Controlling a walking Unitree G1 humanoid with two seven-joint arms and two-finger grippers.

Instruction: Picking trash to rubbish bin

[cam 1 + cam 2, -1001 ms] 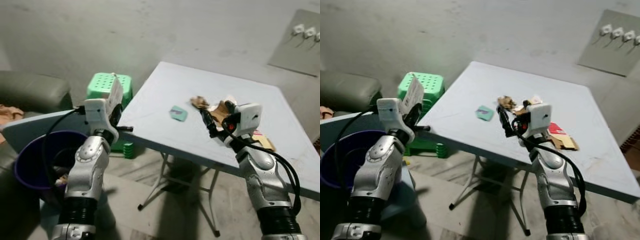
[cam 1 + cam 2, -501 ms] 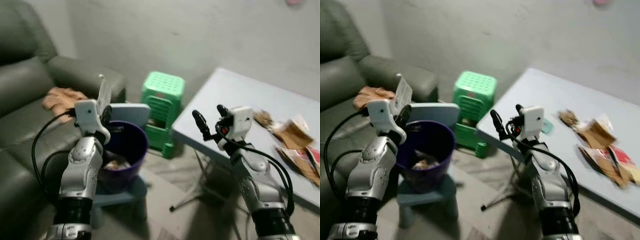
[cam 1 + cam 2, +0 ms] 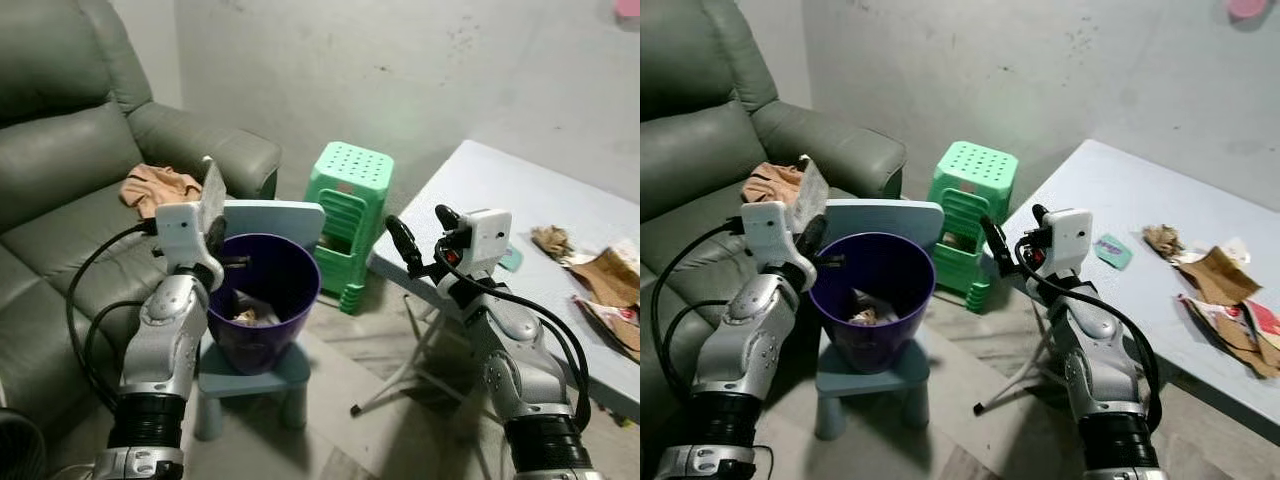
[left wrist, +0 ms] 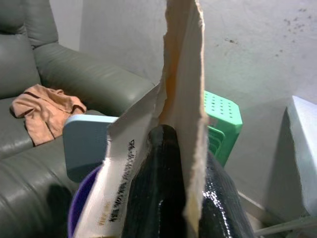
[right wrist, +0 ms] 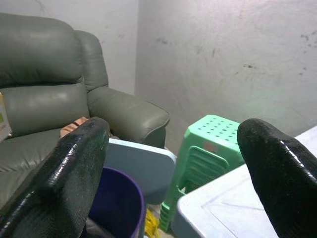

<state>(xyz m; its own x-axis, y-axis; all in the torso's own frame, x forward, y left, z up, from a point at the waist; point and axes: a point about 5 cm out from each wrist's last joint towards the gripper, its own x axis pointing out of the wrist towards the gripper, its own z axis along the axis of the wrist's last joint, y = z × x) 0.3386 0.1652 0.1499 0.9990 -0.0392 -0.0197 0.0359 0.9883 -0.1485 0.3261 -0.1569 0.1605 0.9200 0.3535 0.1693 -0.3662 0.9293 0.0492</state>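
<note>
My left gripper [image 3: 213, 222] is shut on a torn piece of cardboard [image 3: 211, 190], held upright just beside the near rim of the purple bin [image 3: 262, 311]. In the left wrist view the cardboard [image 4: 178, 99] stands between the black fingers [image 4: 163, 193], with the bin's rim [image 4: 79, 208] below. The bin stands on a small blue chair [image 3: 255, 375] and has some trash inside. My right gripper [image 3: 422, 236] is open and empty, raised at the corner of the pale blue table [image 3: 500, 190]. Brown paper scraps [image 3: 600, 275] and a teal wrapper [image 3: 1112, 250] lie on the table.
A grey-green sofa [image 3: 70, 170] with an orange cloth [image 3: 158, 186] fills the left. A green plastic stool [image 3: 350, 215] stands against the wall between sofa and table. A pale blue chair back stands behind the bin. The table's folding legs [image 3: 400, 380] cross the floor at right.
The camera has swung left from the table to the bin and sofa. Both arms swung with it; the left gripper still holds the cardboard, now close to the bin's rim.
</note>
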